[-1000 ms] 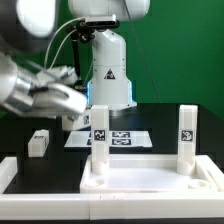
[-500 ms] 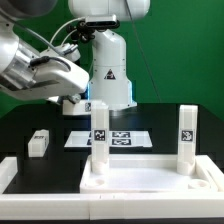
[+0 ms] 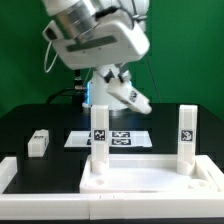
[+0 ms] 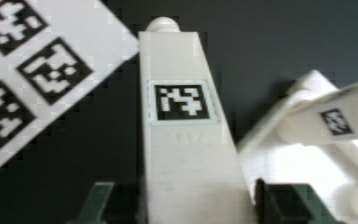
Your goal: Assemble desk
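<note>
The white desk tabletop (image 3: 150,180) lies at the front with two legs standing upright in it, one at the exterior view's left (image 3: 100,140) and one at its right (image 3: 187,135). A third leg (image 3: 38,142) lies loose on the black table at the left. My gripper (image 3: 128,92) hangs tilted above the table behind the upright legs. In the wrist view my gripper (image 4: 188,200) is shut on a fourth white leg (image 4: 179,120) with a square tag. That leg points away from the camera. The tabletop and an upright leg (image 4: 336,115) show beside it.
The marker board (image 3: 125,138) lies flat on the table behind the tabletop and shows in the wrist view (image 4: 34,70). A white rail (image 3: 8,172) edges the table at the front left. The robot base (image 3: 108,75) stands at the back.
The arm has swung from the exterior view's left to the middle, carrying the leg. It now hangs above the marker board. The tabletop and the other legs have not moved.
</note>
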### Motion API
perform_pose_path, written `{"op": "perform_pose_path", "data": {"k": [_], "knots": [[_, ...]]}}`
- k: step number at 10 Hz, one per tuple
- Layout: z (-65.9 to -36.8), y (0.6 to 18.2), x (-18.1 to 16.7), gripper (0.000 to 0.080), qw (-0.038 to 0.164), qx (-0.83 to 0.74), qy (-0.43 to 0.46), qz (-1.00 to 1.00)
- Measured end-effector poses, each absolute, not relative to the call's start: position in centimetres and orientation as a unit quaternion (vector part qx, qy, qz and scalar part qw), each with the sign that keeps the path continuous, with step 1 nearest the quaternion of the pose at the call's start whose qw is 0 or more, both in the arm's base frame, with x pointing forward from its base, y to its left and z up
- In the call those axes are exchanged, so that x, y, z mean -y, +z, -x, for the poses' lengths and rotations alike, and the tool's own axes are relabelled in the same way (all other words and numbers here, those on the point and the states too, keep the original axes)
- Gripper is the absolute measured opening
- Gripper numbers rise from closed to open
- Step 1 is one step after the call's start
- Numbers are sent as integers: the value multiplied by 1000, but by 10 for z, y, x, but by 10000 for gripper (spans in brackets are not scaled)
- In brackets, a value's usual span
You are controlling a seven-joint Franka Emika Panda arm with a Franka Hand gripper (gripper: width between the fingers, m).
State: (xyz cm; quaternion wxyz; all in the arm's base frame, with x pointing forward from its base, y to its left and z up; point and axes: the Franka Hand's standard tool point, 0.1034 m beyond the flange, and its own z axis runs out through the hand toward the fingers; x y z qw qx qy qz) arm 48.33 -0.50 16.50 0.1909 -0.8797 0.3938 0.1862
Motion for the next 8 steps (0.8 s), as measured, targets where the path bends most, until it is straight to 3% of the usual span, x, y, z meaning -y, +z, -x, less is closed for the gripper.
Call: {"op": "perform_pose_path", "data": {"k": [4,7,8], "knots": [[-495,163,8,287,153,-409,65,897],[-545,200,-15,287,50,-326,-73,941],[-543,198,-21,287,32,-313,-108,943]]}}
